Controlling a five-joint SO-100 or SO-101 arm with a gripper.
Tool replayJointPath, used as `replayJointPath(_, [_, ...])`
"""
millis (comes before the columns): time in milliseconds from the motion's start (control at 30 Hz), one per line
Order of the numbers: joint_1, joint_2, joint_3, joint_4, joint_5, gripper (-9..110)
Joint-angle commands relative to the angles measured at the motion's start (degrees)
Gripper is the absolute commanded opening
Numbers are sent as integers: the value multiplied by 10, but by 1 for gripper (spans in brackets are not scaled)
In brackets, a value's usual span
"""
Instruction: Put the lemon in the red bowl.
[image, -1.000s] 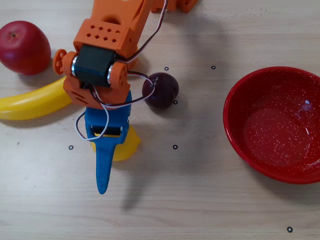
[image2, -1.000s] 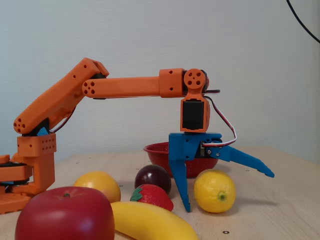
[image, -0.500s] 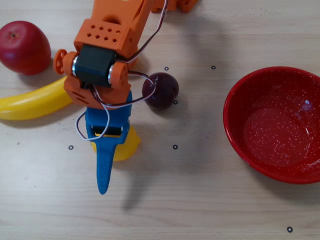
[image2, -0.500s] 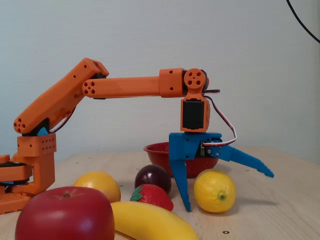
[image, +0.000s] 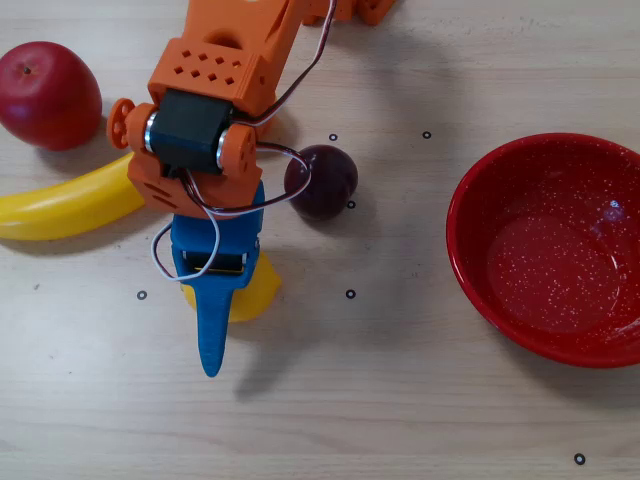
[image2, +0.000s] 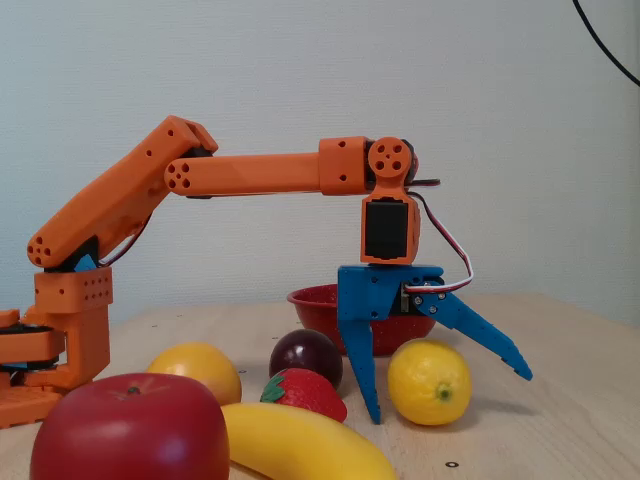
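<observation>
While your gripper (image2: 448, 398) hangs over the wood table (image: 420, 400) w/ its blue fingers spread wide apart, the lemon (image2: 429, 382) sits on the tabletop right between them: in the fixed view one finger (image2: 362, 370) points straight down just left of the fruit, the other (image2: 490, 345) angles out to the right above it, and you can't tell whether either touches it. From the overhead view you see only a yellow sliver of the lemon (image: 250, 290) poking out under the gripper (image: 205, 320). The red bowl (image: 470, 260) sits well apart at the right edge of that view, nothing in it. Just beside the arm (image: 225, 60) lies a dark plum (image: 325, 180); a banana (image: 60, 205) and a red apple (image: 45, 95) are at the left. Fixed view also shows a strawberry (image2: 305, 393) and an orange (image2: 200, 372) near the front.
</observation>
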Motion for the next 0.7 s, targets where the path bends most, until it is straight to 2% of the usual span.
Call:
replayJointPath(0, [-6,35,-54,4,11,54])
replayJointPath(667, [-11,37,-62,4,3,34])
